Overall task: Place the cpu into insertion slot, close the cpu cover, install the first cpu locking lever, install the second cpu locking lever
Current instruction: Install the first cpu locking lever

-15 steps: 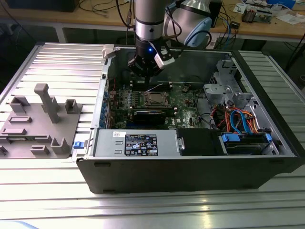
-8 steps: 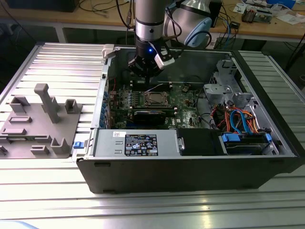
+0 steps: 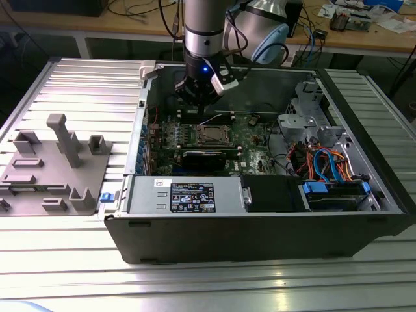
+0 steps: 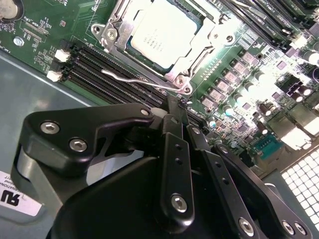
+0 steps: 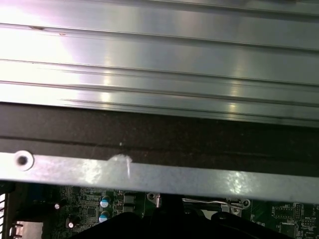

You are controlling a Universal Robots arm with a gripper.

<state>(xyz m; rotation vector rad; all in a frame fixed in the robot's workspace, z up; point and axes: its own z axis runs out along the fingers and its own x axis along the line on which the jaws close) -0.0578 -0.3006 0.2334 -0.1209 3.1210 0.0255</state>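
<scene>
Exterior view: even, bright overhead light; soft reflections are carried along the ribbed aluminium table [image 3: 78,78], and the interior of the open black computer case [image 3: 260,240] is left dim. Second wrist view: strong glare is thrown on the green motherboard [image 4: 249,89] and the silver-grey square chip [image 4: 162,32]; the black gripper linkage [image 4: 174,174] is rendered dark and slightly soft. First wrist view: the aluminium ribs are washed pale.
</scene>
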